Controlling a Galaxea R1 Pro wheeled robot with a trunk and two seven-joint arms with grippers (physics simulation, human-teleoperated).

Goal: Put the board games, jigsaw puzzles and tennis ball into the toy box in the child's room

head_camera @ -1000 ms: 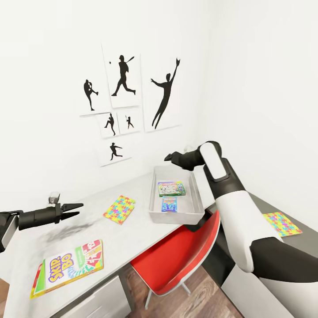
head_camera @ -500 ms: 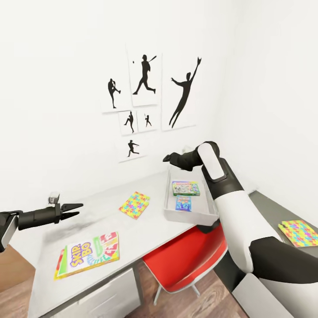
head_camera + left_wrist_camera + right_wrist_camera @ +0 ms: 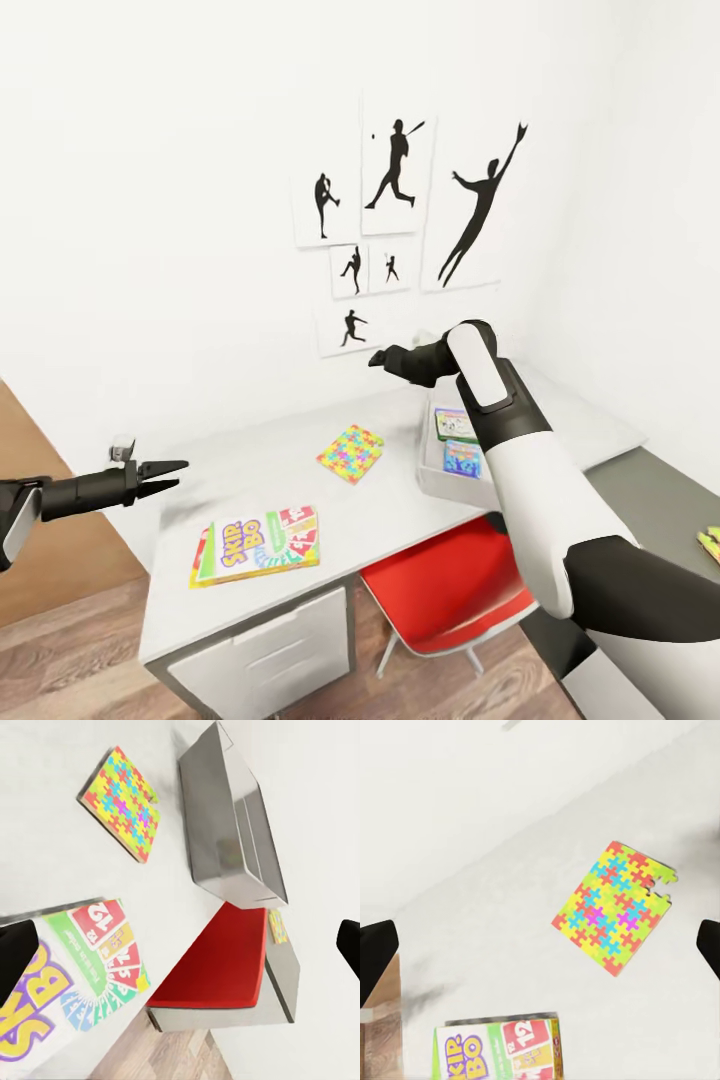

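Two board games point(image 3: 456, 440) inside the toy box point(image 3: 428, 478); left hand point(image 3: 165, 474) open, empty; right hand's point(image 3: 376, 358) state unclear.

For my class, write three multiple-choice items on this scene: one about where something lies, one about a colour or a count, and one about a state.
1. Where does the Skip-Bo box lie?
A. inside the toy box
B. on the table, above the drawer cabinet
C. on the red chair

2. How many game boxes show inside the toy box in the head view?
A. none
B. two
C. four

3. How is the left gripper?
A. open and holding nothing
B. shut on the jigsaw puzzle
C. shut on the Skip-Bo box

Key: 1 B, the box rests flat on the table over the drawer cabinet. 2 B, a green box and a blue box lie in it. 3 A, its fingers are spread apart with nothing between them, and the jigsaw puzzle lies free on the table.
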